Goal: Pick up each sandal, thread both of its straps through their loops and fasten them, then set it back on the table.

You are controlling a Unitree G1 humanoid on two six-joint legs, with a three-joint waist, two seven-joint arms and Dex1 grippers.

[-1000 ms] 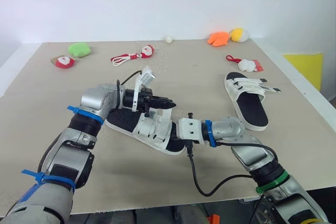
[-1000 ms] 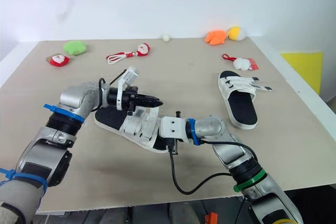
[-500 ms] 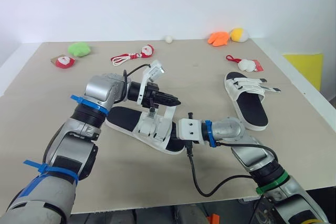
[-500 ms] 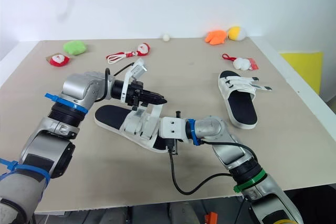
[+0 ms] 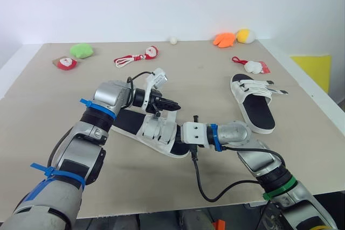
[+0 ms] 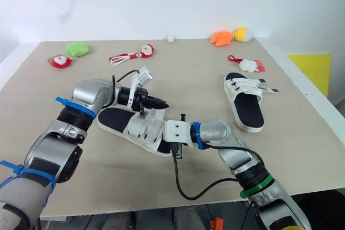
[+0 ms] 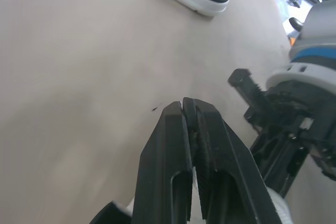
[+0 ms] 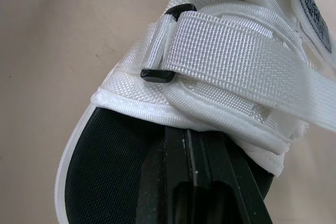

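Your right gripper (image 8: pixel 191 136) is clamped on the near sandal (image 5: pixel 153 130), centre of the table (image 5: pixel 54 100); your left gripper (image 5: pixel 168 104) pinches its strap (image 5: pixel 172 113), seemingly unfastened. Far right, the other sandal (image 5: pixel 253 103) looks unfastened too

White sandal (image 5: pixel 156 133) flat mid-table; second sandal (image 5: pixel 256 109) right.

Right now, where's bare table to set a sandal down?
Free: the band between the near sandal and the far toy row, green plush to orange plush; also the gap between the two sandals. Crowded: the right sandal, white toy just behind it.
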